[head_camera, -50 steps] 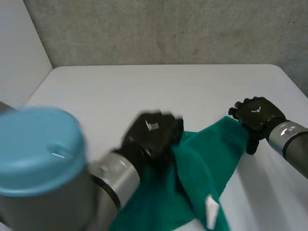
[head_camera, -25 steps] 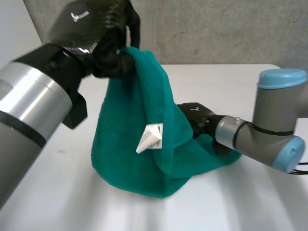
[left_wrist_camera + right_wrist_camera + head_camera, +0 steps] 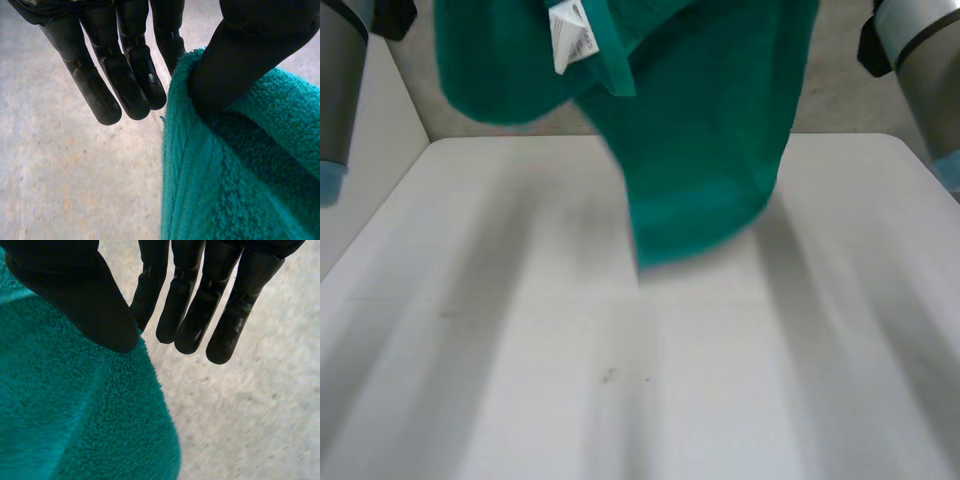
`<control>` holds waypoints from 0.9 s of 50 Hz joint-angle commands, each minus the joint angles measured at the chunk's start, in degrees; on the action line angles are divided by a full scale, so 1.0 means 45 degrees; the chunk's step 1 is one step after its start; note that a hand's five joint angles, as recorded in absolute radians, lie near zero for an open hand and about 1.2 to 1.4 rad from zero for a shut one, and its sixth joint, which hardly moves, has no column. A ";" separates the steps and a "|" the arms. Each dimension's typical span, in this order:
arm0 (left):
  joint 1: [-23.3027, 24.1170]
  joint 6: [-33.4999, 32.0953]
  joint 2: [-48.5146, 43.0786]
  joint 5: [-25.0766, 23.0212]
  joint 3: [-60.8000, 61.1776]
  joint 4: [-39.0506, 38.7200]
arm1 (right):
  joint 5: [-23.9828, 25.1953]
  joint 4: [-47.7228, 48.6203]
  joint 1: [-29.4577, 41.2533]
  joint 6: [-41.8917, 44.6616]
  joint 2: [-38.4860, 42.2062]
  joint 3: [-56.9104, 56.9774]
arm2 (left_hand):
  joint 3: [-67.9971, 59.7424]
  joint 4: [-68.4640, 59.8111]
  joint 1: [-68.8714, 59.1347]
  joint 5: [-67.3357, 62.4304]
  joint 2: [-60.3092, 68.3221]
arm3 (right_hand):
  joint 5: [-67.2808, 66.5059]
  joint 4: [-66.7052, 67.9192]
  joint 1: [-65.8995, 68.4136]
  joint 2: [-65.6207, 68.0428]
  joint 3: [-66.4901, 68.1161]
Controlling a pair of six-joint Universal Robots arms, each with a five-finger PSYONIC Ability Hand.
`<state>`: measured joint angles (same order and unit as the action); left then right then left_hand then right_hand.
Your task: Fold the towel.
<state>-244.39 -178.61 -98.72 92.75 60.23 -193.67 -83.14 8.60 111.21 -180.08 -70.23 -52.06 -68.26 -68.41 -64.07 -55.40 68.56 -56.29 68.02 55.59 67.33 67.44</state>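
The green towel (image 3: 710, 150) hangs in the air above the white table (image 3: 620, 380), its lower end clear of the tabletop and a white label (image 3: 572, 35) showing near its top. In the left wrist view my left hand (image 3: 125, 75) pinches the towel's (image 3: 240, 175) hemmed edge between the thumb and one straight finger. In the right wrist view my right hand (image 3: 200, 315) holds the towel (image 3: 75, 415) with the thumb pressed onto the cloth by its straight fingers. Both arms are raised, the left arm (image 3: 335, 80) and the right arm (image 3: 920, 60) on either side of the towel.
A grey wall (image 3: 860, 110) stands behind the table's far edge. A light side wall (image 3: 370, 190) runs along the table's left.
The towel has been lifted off the table and now hangs high between both raised arms. My right hand, open beside the cloth a second ago, has closed on it.
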 commanded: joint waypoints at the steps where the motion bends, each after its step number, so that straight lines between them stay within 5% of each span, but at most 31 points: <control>1: -0.0182 0.0081 -0.0580 0.0052 0.2083 -0.0633 | 0.0389 0.1039 0.0131 0.1600 -0.2381 -0.4583 | -0.2608 -0.2574 -0.3541 -0.3245 0.2542 | -0.3046 0.2663 0.5424 0.2816 0.2791; 10: -0.0768 0.0081 -0.3722 -0.0104 0.3901 -0.0908 | 0.0467 0.0863 0.1143 0.2926 -0.1059 -0.7667 | -0.2608 -0.2574 -0.3541 -0.3245 0.2542 | -0.3046 0.2663 0.5424 0.2816 0.2791; 23: -0.1452 -0.0094 -0.6596 -0.0143 0.3921 -0.0635 | 0.0272 -0.0014 0.2747 0.3201 0.3280 -0.6597 | -0.2391 -0.2357 -0.3324 -0.3028 0.2325 | -0.3046 0.2663 0.5424 0.2816 0.2791; 27: -0.1452 -0.0114 -0.6460 -0.0201 0.4154 -0.0303 | 0.0213 -0.0387 0.2924 0.3182 0.3478 -0.6282 | 0.4284 0.4318 0.3351 0.3647 -0.4350 | -0.3046 0.2663 0.5424 0.2816 0.2791; 28: -0.1452 -0.0114 -0.6402 -0.0279 0.4233 -0.0206 | 0.0194 -0.0580 0.2963 0.3182 0.3498 -0.6108 | 0.6078 0.6112 0.5146 0.5441 -0.6145 | 0.2011 -0.2394 0.0367 -0.2241 -0.2266; 29: -0.1452 -0.0133 -0.6305 -0.0357 0.4291 -0.0108 | 0.0194 -0.0582 0.2963 0.3182 0.3498 -0.6107 | 0.7466 0.7499 0.6533 0.6828 -0.7532 | 0.2061 -0.2444 0.0317 -0.2292 -0.2316; 30: -0.1452 -0.0153 -0.6013 -0.0512 0.4389 0.0106 | 0.0020 -0.0795 0.2963 0.3162 0.3420 -0.6010 | 0.8701 0.8734 0.7768 0.8063 -0.8767 | 0.7687 -0.8070 -0.5309 -0.7917 -0.7942; 45: -0.0692 -0.2105 -0.1384 -0.1061 0.7297 0.0909 | -0.1135 -0.1264 0.2011 0.3784 0.0728 -0.6165 | 1.1704 1.1738 1.0772 1.1067 -1.1771 | 1.2080 -1.2463 -0.9702 -1.2310 -1.2335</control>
<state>-250.15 -184.11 -113.02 88.16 86.35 -189.57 -87.82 4.14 123.48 -165.29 -61.42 -79.25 -15.90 -15.75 -16.24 -5.31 15.90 -4.23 14.78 13.17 14.52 13.64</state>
